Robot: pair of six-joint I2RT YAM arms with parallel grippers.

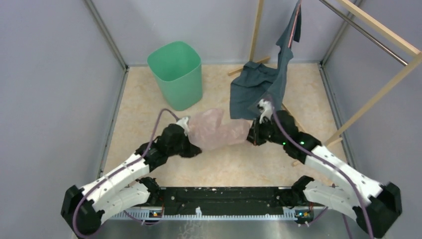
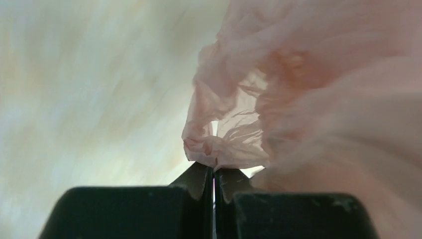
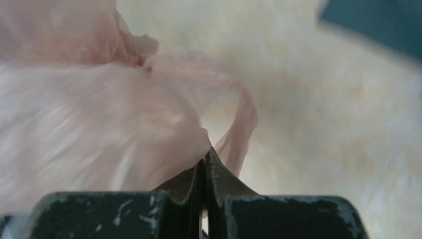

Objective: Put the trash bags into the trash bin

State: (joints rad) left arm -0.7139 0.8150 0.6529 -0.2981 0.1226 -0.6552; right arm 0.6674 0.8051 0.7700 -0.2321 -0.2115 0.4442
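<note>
The pale-pink translucent trash bag (image 1: 219, 130) hangs stretched between both arms over the middle of the floor. My left gripper (image 1: 195, 147) is shut on the bag's left edge; in the left wrist view the crumpled film (image 2: 226, 144) is pinched at the closed fingertips (image 2: 214, 172). My right gripper (image 1: 252, 134) is shut on the bag's right edge, and the right wrist view shows the film (image 3: 99, 124) held at its closed tips (image 3: 205, 158). The mint-green trash bin (image 1: 176, 74) stands upright at the back left, apart from the bag.
A dark blue-grey garment (image 1: 259, 87) hangs from a wooden rack (image 1: 378, 30) at the back right, its lower part lying on the floor just behind my right gripper. Grey walls enclose the beige floor (image 1: 224, 169) on three sides.
</note>
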